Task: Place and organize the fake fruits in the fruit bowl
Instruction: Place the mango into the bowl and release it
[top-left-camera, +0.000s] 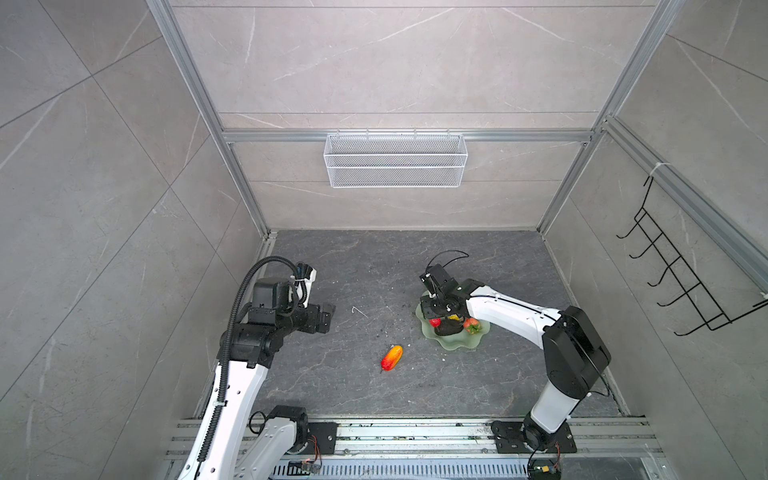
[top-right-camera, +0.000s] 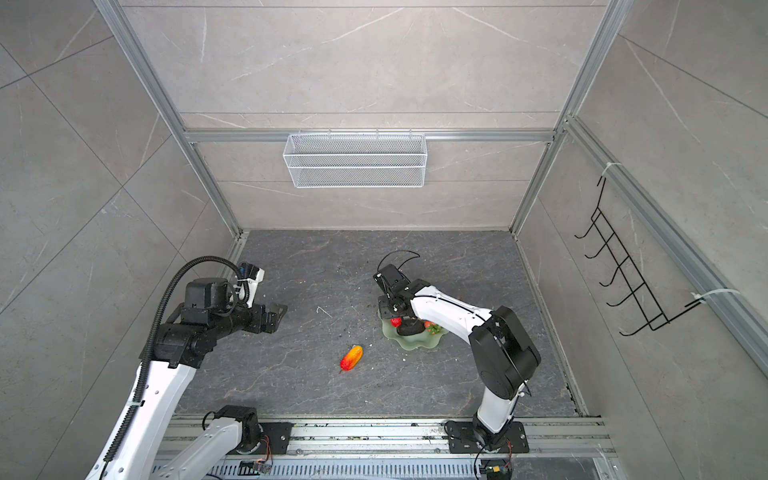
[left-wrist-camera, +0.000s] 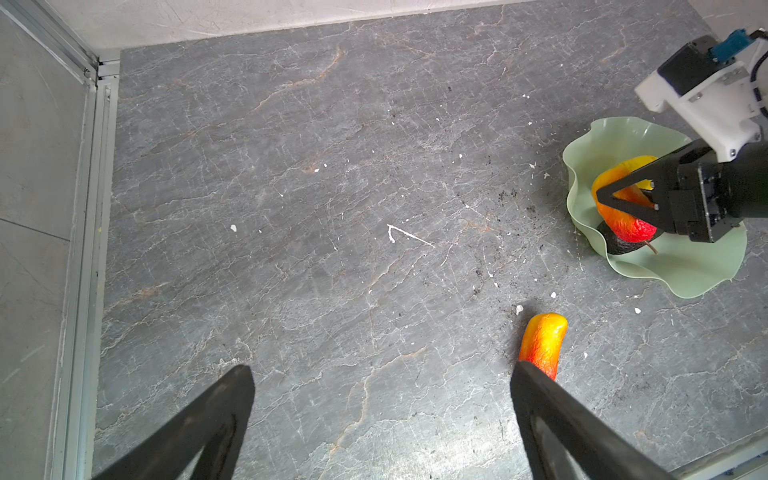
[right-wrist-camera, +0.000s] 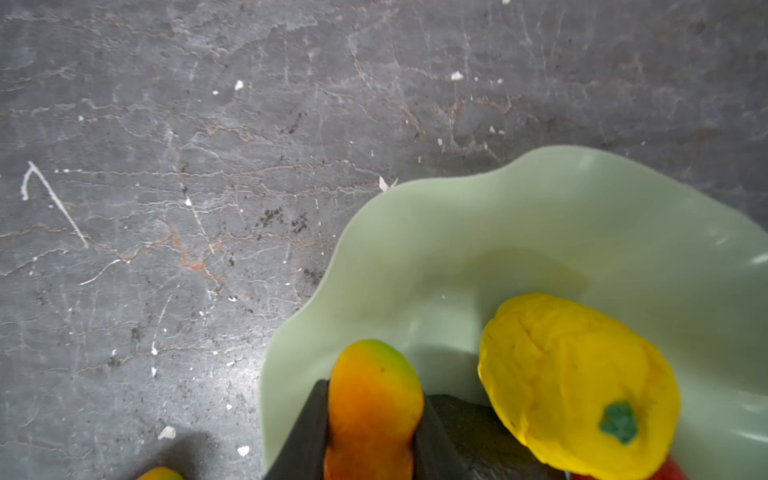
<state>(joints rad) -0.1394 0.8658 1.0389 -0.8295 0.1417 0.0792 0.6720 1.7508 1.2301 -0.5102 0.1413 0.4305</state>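
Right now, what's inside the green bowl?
The bowl holds a yellow fruit, dark avocado, strawberry, and a red-orange fruit in the right claw. Anything beneath them is hidden.

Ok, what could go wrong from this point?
The right gripper holds one red-orange fruit over the avocado, beside the yellow fruit; released there, it may roll off the pile and over the low wavy rim of the fruit bowl.
The other red-orange fruit lies out on the table; the open left gripper could push it away on approach.
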